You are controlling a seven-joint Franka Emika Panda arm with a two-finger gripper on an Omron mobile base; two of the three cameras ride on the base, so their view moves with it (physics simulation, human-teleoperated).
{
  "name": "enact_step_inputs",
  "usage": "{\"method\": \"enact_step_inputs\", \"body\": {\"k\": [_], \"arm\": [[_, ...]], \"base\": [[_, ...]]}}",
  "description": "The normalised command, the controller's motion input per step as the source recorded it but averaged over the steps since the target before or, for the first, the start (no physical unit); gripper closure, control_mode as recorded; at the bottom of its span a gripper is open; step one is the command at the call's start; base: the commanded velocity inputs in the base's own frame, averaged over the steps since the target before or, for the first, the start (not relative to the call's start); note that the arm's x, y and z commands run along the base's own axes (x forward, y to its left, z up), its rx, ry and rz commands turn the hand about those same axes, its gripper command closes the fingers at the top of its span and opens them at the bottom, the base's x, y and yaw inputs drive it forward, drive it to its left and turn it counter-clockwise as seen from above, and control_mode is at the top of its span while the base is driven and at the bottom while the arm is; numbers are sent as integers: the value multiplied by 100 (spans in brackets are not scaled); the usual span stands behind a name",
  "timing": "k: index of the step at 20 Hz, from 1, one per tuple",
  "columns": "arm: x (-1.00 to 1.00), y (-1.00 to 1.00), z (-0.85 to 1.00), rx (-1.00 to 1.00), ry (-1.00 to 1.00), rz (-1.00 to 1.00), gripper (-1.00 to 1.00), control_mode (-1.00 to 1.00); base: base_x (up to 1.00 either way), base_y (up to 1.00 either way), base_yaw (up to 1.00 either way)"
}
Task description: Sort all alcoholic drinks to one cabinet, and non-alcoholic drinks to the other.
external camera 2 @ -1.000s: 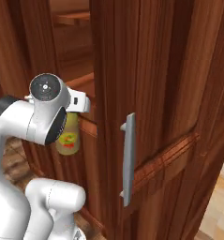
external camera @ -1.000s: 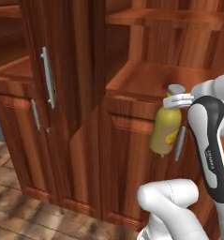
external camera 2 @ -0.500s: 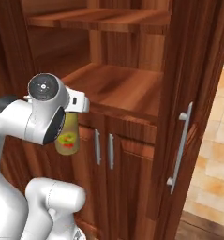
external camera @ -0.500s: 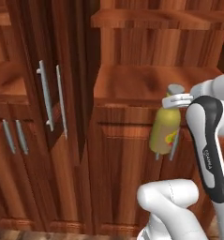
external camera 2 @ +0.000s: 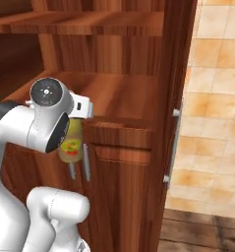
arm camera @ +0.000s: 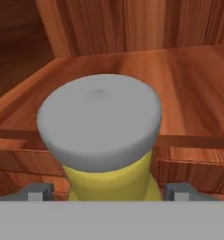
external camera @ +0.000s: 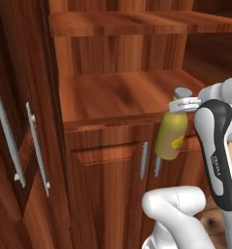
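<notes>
At the right of the frame the claw (external camera: pixel 184 103) holds the yellow bottle (external camera: pixel 171 136) by its neck, before the cabinet (external camera: pixel 107 146). Its base hangs below the shelf (external camera: pixel 112 95) and could hit the edge.

We see the yellow bottle (arm camera: pixel 108 180) with its grey cap (arm camera: pixel 100 122) close up. Behind the cap lies a wooden shelf (arm camera: pixel 188 75). The hand (arm camera: pixel 108 191) grips the bottle's neck.

A glossy white arm (external camera: pixel 178 214) with rounded links, dark joint covers and small grey lettering.
</notes>
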Motion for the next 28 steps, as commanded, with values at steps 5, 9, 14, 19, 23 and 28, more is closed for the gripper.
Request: {"method": "enact_step_inputs", "body": {"k": [5, 9, 14, 19, 23, 28], "arm": [[0, 0, 0, 0, 0, 0, 100, 100], [0, 0, 0, 0, 0, 0, 100, 100], [0, 0, 0, 0, 0, 0, 100, 100], [0, 0, 0, 0, 0, 0, 100, 100], [-16, 1, 73, 0, -19, 0, 100, -100], [-23, 2, 97, 0, -20, 0, 100, -100]], "base": [[45, 28, -36], [-5, 7, -10], [-3, 5, 0], [-5, 9, 0], [0, 0, 0], [0, 0, 0]]}}
